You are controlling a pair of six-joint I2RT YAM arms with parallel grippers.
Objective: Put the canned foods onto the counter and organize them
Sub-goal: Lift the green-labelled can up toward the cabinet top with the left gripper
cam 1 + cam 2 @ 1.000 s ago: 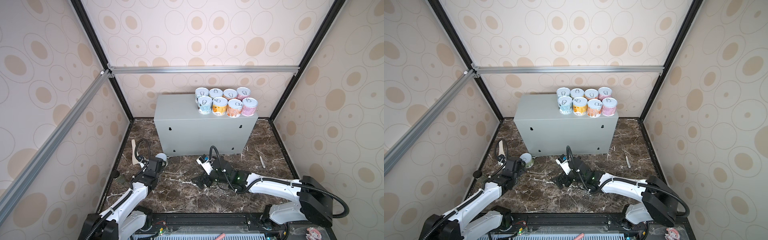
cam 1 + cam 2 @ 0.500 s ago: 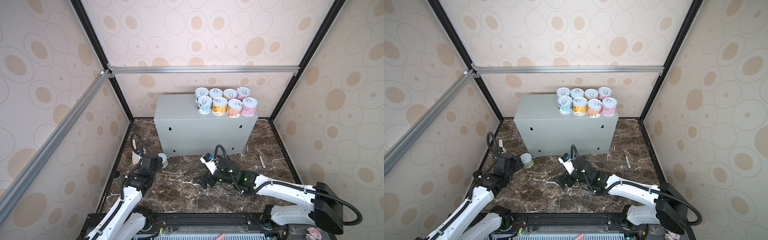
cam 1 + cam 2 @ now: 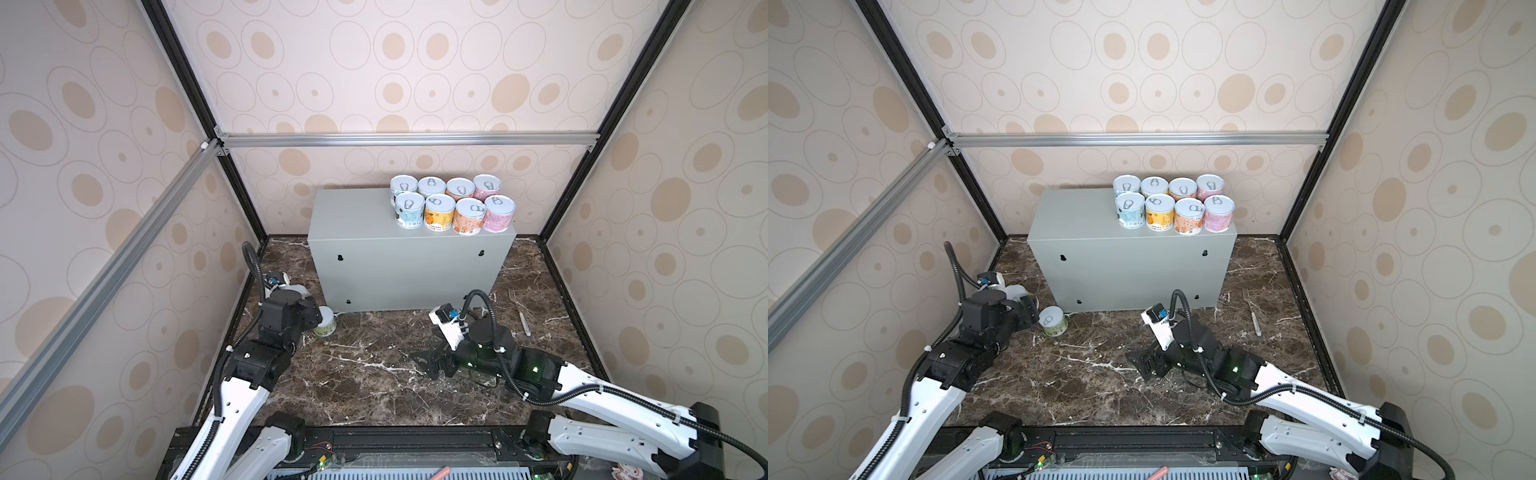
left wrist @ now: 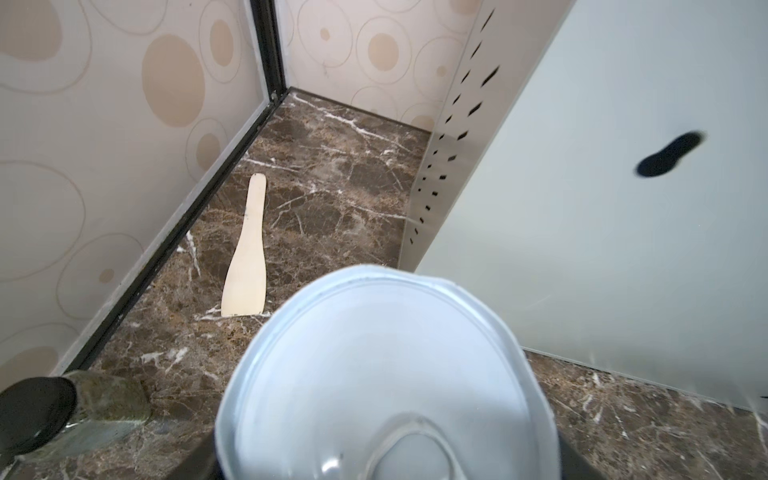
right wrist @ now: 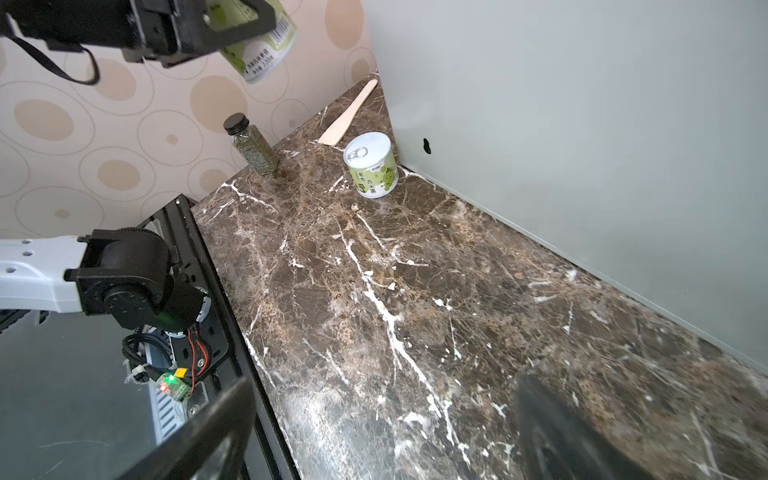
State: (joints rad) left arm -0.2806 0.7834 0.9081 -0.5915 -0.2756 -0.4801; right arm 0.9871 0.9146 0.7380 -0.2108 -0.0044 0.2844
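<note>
I was looking into a lab test booth: wallpapered panels framed by black posts and aluminium bars closed in a marble table, robot arms mounted at its front.

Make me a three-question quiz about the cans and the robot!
1. Where does the loose green can stand?
A on top of another can
B on the marble floor by the counter's front corner
C in a basket

2. How many cans stand on the counter?
A six
B eight
C ten

3. What is the left gripper doing?
A shut on a second green can
B wide open and empty
C shut on a banana

Answers:
1 B, it stands upright on the marble floor beside the counter's corner.
2 B, both top views show two rows of four.
3 A, the right wrist view shows the can clamped in it, off the floor.
</note>
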